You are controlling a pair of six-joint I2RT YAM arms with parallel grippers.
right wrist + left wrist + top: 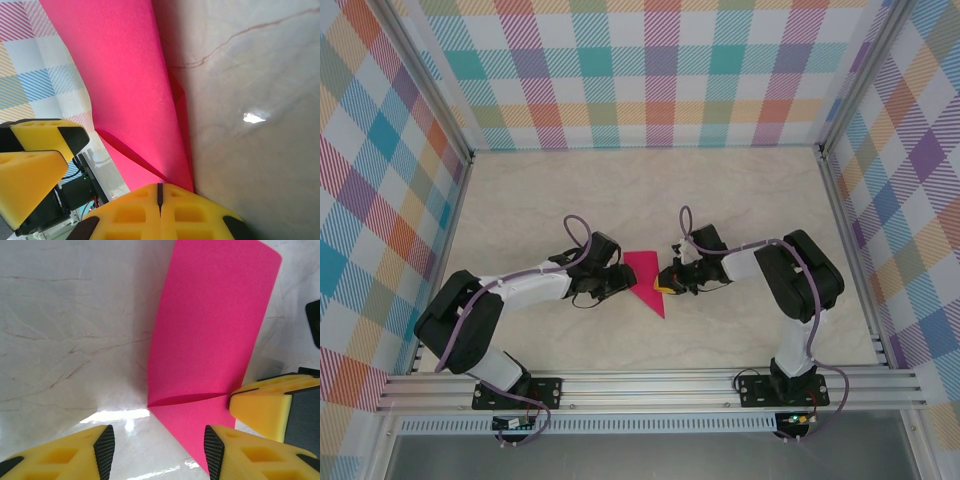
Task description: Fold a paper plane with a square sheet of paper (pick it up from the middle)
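Note:
The square sheet of paper [644,274], magenta-pink, is folded into a pointed triangle shape at the table's middle, between both grippers. In the left wrist view the paper [210,330] rises from the table in a curved flap above a crease. My left gripper [617,281] [159,450] is open at the paper's left edge, its pads touching nothing. My right gripper [667,284] [160,192] is shut on the paper [120,85] where the crease meets its right edge. Its yellow fingers [260,407] show beside that crease.
The marbled tabletop [740,200] is boxed in by plaid walls [650,70] at the back and sides. An aluminium rail [650,390] runs along the near edge by the arm bases. The left gripper's fingers [30,185] sit close to the right gripper.

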